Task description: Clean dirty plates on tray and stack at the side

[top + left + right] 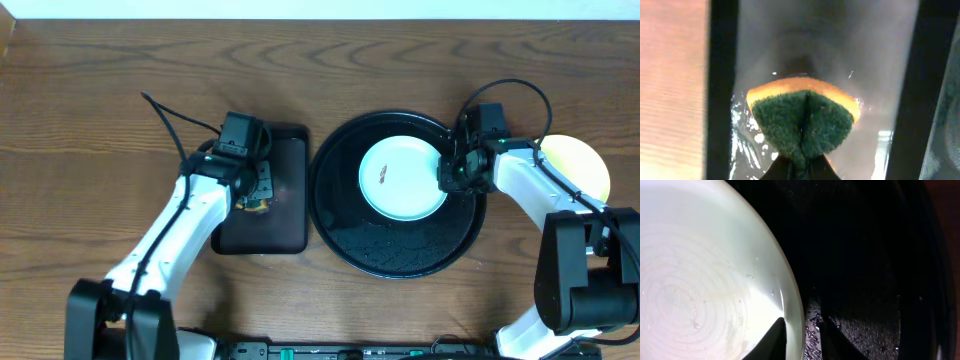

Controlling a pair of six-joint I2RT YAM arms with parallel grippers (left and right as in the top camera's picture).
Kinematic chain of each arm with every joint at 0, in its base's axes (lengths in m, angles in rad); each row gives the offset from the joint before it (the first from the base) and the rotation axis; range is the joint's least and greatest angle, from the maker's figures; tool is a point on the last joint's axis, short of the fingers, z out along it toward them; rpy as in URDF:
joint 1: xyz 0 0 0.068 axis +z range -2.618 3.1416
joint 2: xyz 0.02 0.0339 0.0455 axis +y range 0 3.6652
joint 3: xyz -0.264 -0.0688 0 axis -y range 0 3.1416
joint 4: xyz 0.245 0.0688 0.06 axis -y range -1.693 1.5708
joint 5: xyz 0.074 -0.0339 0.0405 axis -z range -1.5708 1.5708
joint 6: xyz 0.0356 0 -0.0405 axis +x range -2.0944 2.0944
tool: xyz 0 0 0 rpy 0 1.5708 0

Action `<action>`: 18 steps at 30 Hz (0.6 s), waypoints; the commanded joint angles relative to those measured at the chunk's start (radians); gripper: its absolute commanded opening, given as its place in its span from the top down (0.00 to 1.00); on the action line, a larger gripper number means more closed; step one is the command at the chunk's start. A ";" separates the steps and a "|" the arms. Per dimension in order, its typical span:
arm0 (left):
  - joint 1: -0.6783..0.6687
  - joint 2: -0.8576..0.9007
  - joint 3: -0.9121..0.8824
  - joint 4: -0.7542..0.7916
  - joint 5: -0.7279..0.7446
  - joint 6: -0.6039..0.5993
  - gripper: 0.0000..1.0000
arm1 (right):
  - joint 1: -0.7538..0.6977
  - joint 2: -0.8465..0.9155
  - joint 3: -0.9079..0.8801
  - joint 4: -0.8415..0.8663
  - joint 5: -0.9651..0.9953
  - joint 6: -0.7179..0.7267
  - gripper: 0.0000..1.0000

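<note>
Left claw [801, 166] is clamped on sponge [802, 120]; right claw's [802, 340] hold cannot be told — yellow plate [582, 165] set aside, mint plate [400, 178] not yet stacked.

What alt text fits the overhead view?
Two white robot arms reach over a wooden table. The left fingers pinch a sponge over a small black tray; the right fingers sit at the rim of a mint plate on a round black tray.
</note>
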 commanded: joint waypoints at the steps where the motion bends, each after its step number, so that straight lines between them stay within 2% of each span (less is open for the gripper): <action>1: 0.001 -0.008 0.098 -0.061 -0.042 0.003 0.93 | 0.011 -0.019 -0.003 0.005 0.010 -0.026 0.77; 7: 0.001 -0.008 0.208 -0.170 -0.035 0.011 0.93 | 0.011 -0.019 -0.003 0.019 0.010 -0.026 0.77; 14: -0.006 0.010 0.211 -0.201 -0.028 0.021 0.93 | 0.011 -0.019 -0.003 0.017 0.010 -0.026 0.77; 18: -0.024 0.014 0.211 -0.178 -0.104 0.026 0.93 | 0.011 -0.019 -0.003 0.023 0.009 -0.033 0.75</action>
